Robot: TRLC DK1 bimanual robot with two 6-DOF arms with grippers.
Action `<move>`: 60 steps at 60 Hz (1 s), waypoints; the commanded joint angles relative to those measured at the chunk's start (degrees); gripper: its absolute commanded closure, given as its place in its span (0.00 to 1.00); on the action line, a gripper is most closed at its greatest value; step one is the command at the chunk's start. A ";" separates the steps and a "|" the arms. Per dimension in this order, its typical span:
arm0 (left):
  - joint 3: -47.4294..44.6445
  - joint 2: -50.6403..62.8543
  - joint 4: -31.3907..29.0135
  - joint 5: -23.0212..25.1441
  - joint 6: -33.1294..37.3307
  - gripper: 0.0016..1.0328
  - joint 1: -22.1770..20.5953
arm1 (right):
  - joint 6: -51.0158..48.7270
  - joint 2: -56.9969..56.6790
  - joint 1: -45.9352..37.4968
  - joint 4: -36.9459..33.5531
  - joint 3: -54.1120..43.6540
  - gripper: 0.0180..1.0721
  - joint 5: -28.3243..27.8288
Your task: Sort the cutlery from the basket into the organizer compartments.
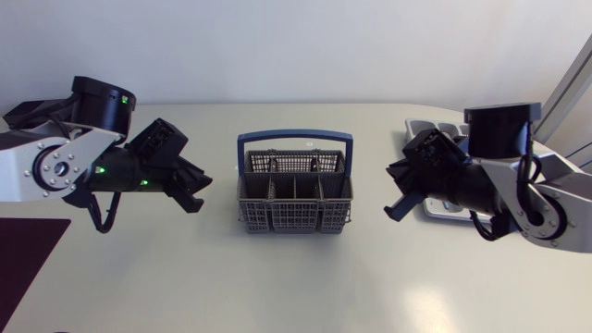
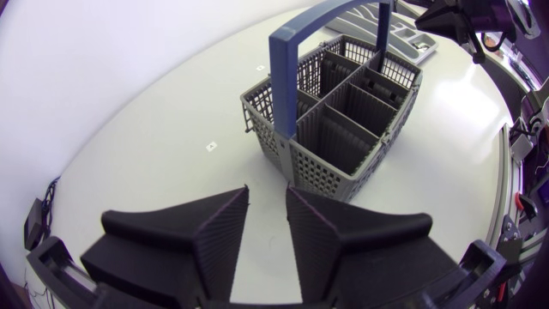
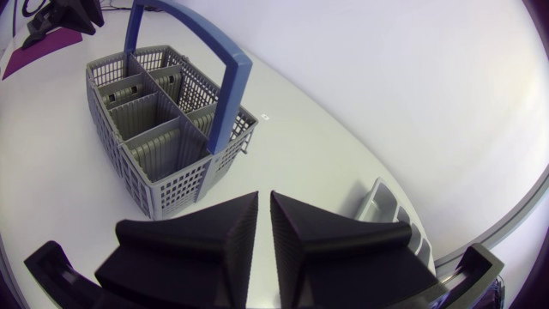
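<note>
Pale cream tabletop fills the head view, with the grey mesh cutlery basket standing upright at its middle, its blue handle arching over four front cells and a row of back cells. My left gripper hangs to one side of the basket and my right gripper to the other, both pointed at it and well apart from it. The grey organizer lies behind and under my right arm, mostly covered by it, and a dark purple mat sits at the table's near left corner. From my left wrist, my two wedge fingers stand a little apart with bare table showing between them, gripping nothing. The basket is ahead of them, showing only grey walls and dividers in the cells I can see into. Beyond it this view shows the organizer's long slots, which the head view hides. Two tiny square marks dot the table, too small to read. From my right wrist, the fingers are nearly together, a thin slit of table between them, holding nothing. The basket is ahead, and the organizer's edge lies just beside the fingers.
</note>
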 commanded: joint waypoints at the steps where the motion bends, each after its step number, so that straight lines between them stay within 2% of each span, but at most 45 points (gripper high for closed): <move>1: -2.38 -3.13 0.14 0.37 -0.88 0.22 1.30 | 1.30 -3.28 -1.29 -1.09 -2.26 0.62 0.74; 4: -2.91 -4.53 0.14 0.37 -0.88 0.03 1.65 | 1.30 -5.03 -2.08 -1.70 -2.97 0.47 0.74; 7: -3.26 -5.41 0.14 0.28 -0.88 0.03 2.27 | 1.30 -6.09 -2.60 -1.97 -3.41 0.37 0.74; 12: -4.31 -8.40 0.14 0.28 -0.97 0.03 4.03 | 1.30 -9.16 -3.39 -2.41 -4.55 0.10 1.27; 14: -4.75 -9.37 0.05 0.28 -0.97 0.04 4.20 | 1.30 -10.04 -3.75 -2.58 -4.90 0.04 1.71; 28: -6.51 -16.31 -1.79 -2.45 -1.49 0.04 4.99 | 2.01 -18.13 -6.47 -3.02 -7.01 0.04 3.38; 40: -9.32 -23.34 1.02 -2.36 -5.19 0.04 8.95 | 3.24 -24.72 -10.34 -4.60 -8.77 0.04 3.91; 47: -11.61 -28.53 2.25 -2.36 -6.50 0.04 9.30 | 3.32 -28.94 -12.36 -6.19 -9.73 0.04 3.99; 54: -12.84 -32.75 1.81 -2.45 -7.73 0.04 9.30 | 3.32 -31.84 -14.56 -7.07 -10.88 0.04 4.35; 60: -12.84 -33.89 -0.91 -2.45 -8.26 0.04 9.39 | 3.50 -34.21 -16.05 -7.50 -11.84 0.04 4.35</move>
